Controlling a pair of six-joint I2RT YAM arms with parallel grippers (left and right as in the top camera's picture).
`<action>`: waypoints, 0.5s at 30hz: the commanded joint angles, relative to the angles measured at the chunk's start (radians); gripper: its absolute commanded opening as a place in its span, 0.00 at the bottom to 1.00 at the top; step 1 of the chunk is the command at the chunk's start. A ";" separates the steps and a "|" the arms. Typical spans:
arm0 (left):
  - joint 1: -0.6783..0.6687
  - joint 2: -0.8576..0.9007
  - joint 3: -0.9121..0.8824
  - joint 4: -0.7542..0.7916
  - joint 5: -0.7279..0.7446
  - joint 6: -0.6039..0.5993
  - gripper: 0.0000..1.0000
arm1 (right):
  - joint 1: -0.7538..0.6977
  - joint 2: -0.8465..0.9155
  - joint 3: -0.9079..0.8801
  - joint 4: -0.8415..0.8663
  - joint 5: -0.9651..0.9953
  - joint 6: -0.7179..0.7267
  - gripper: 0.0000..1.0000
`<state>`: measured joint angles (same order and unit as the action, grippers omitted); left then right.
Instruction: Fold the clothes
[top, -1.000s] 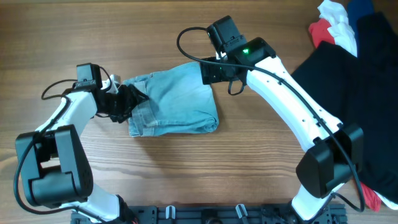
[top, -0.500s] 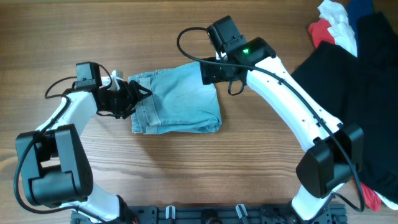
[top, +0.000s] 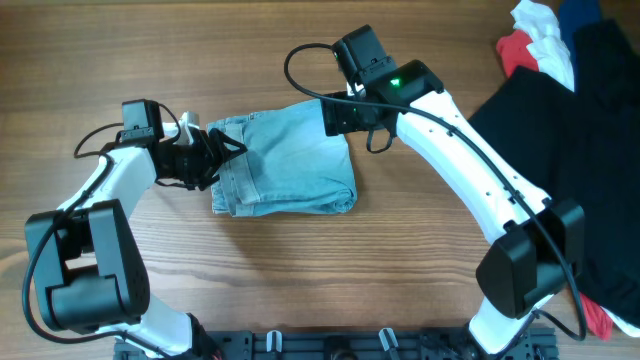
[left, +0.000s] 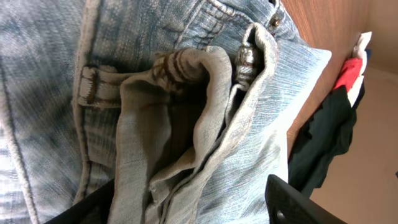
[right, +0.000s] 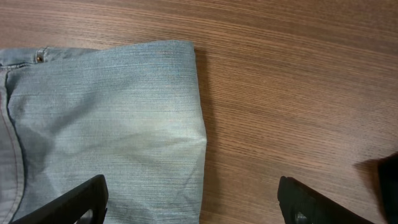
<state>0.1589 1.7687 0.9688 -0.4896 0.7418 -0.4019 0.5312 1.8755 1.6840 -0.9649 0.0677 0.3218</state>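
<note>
Denim shorts lie folded into a rough rectangle on the wooden table, centre-left, between the two arms. The fabric is light blue and faded, with a fine streaked weave. The folded edge on the right side is smooth, while the left end is layered and rumpled. Left wrist view: the waistband is bunched, with a belt loop, a metal button and tan stitching showing. Left gripper is at the rumpled left end, jaws apart with bunched denim between the fingers; no clamping evident. Right gripper is over the upper right corner of the shorts, jaws spread wide, one finger above cloth and the other above bare wood. A black garment and red and white garments lie at far right, well apart from the shorts.
</note>
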 joint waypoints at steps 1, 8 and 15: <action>-0.004 -0.010 0.004 -0.012 -0.062 0.002 0.70 | 0.004 -0.013 0.018 0.002 -0.016 0.019 0.88; -0.004 -0.044 0.004 -0.023 -0.111 0.002 0.71 | 0.004 -0.013 0.018 0.002 -0.016 0.019 0.88; -0.004 -0.097 0.004 -0.023 -0.106 0.005 0.72 | 0.004 -0.013 0.018 0.002 -0.017 0.019 0.88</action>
<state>0.1589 1.7267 0.9688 -0.5121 0.6434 -0.4019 0.5312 1.8755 1.6840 -0.9649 0.0677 0.3225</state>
